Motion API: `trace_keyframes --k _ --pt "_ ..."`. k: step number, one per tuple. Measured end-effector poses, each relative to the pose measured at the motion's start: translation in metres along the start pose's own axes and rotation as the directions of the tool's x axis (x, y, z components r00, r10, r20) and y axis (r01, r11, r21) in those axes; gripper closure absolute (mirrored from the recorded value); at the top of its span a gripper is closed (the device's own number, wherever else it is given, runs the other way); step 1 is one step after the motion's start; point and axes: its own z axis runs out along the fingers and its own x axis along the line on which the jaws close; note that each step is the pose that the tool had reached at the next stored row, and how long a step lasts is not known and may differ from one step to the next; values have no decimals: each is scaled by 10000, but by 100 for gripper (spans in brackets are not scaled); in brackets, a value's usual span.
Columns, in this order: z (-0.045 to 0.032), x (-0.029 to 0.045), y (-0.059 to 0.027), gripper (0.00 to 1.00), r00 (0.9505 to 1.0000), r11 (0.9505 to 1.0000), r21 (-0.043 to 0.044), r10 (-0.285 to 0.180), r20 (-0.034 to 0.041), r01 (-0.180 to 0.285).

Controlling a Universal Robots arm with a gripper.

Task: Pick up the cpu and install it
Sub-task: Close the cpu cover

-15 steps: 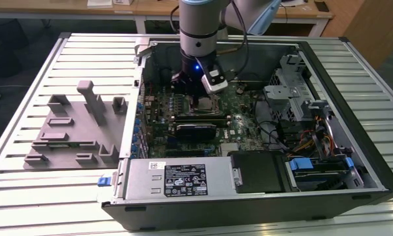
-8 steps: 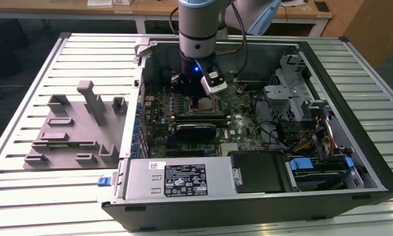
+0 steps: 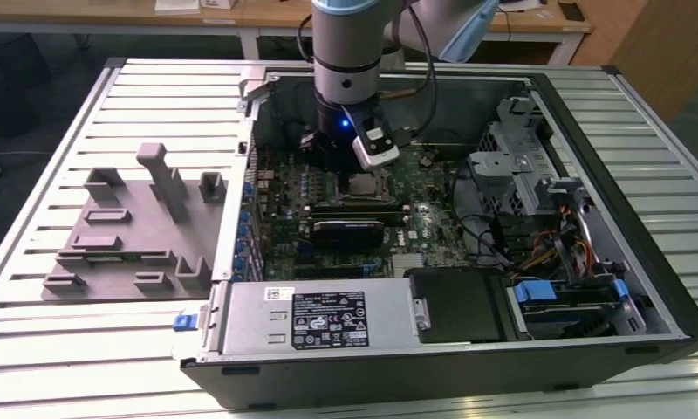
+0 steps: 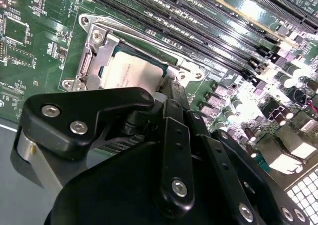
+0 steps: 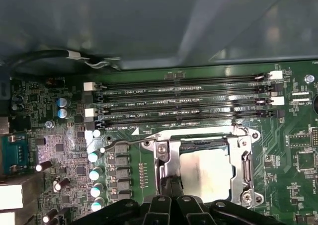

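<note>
Cpu [image 5: 206, 173] lies flat inside the metal socket frame [image 5: 248, 160] on the green motherboard [image 3: 431, 236], its silvery-grey top plate bare and facing up, with a thin dark green rim at the edges. The frame hems it in on all sides. The gripper [image 5: 169, 183] stands at one edge of the cpu, its fingers drawn together with nothing between them. Long black memory slots [image 5: 184, 106] run just beside the socket, and a thin wire lever [image 5: 124, 144] and a row of capacitors [image 5: 94, 175] sit close on another side, so free room is tight.

In the exterior view the arm reaches down into an open computer case [image 3: 663, 288], walled by drive bays and a power supply [image 3: 314, 319]. The case rests on a slatted metal table [image 3: 46, 131], with a grey fixture tray [image 3: 128, 236] towards the exterior view's left.
</note>
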Motion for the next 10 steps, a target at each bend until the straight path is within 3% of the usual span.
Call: trace_keyframes --k 10 --pt "21 0 0 89 10000 10000 0 -53 -2 53"
